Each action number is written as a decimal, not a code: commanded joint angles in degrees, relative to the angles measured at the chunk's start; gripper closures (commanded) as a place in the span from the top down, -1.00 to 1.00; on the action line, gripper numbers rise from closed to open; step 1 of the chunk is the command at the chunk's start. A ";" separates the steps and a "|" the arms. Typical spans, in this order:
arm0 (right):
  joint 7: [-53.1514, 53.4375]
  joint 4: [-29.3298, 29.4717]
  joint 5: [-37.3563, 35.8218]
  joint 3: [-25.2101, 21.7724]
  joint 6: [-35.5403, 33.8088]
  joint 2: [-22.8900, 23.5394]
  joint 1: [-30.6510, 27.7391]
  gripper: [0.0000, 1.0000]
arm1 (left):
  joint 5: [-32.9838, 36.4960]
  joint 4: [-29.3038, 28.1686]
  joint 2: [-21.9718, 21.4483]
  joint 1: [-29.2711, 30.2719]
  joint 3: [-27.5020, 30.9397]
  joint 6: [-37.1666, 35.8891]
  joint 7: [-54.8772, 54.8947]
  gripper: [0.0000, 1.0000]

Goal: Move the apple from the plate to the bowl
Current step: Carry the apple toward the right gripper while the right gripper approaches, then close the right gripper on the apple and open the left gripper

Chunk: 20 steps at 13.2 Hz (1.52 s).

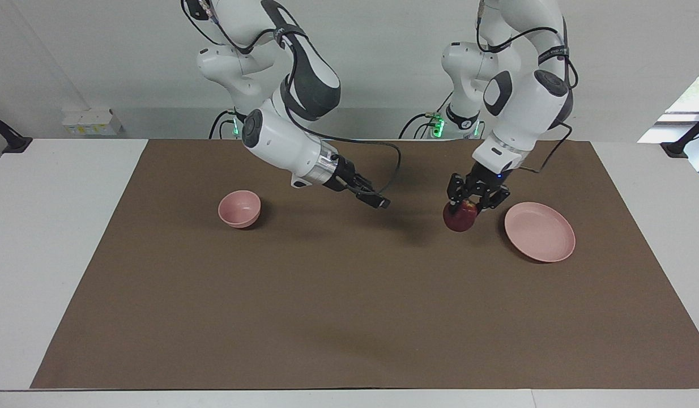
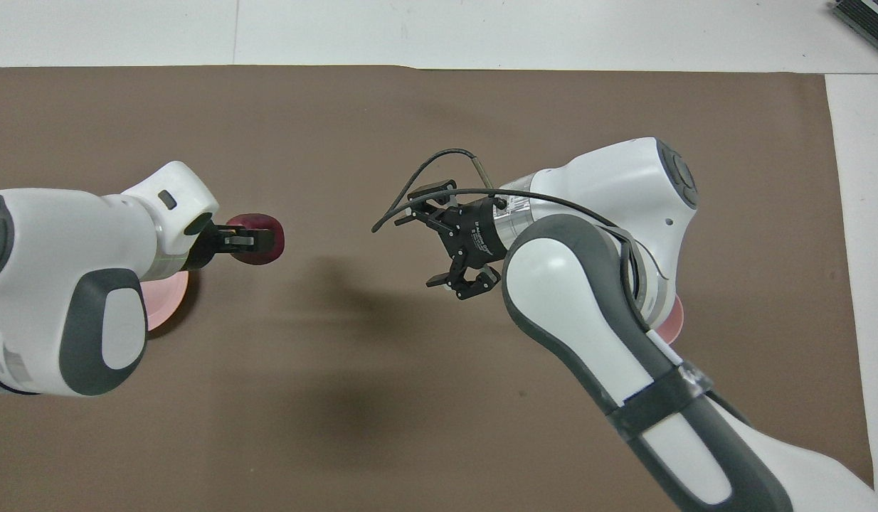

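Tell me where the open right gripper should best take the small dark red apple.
Probably across the lower half of the small dark red apple, coming in sideways from the middle of the table. The left gripper covers its top, holding it over the brown mat; the open right gripper points that way.

A mat [image 1: 349, 317] covers the counter [image 1: 49, 238]. The bowl [image 1: 239, 208] sits toward the right arm's end, the plate [image 1: 540, 232] toward the left arm's end — well apart. The apple [image 1: 460, 216] is off the plate, just beside it on the bowl's side, clamped in the left tool [image 1: 475, 205]. The right tool [image 1: 378, 199] hangs over the mat between bowl and apple — touching neither.
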 commanded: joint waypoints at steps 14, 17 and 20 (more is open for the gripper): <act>3.16 -1.05 10.61 0.49 -0.73 3.52 -2.57 1.00 | -3.89 4.85 1.70 -8.13 -6.35 11.68 -17.63 -1.00; 0.88 -0.79 14.73 0.41 -2.40 3.44 -2.56 1.00 | -3.98 4.77 1.70 -8.22 -7.40 10.63 -17.63 -1.00; -3.23 -0.70 16.50 0.41 -3.02 3.35 -2.21 0.86 | -3.98 4.77 1.70 -8.22 -7.93 10.54 -17.72 -1.00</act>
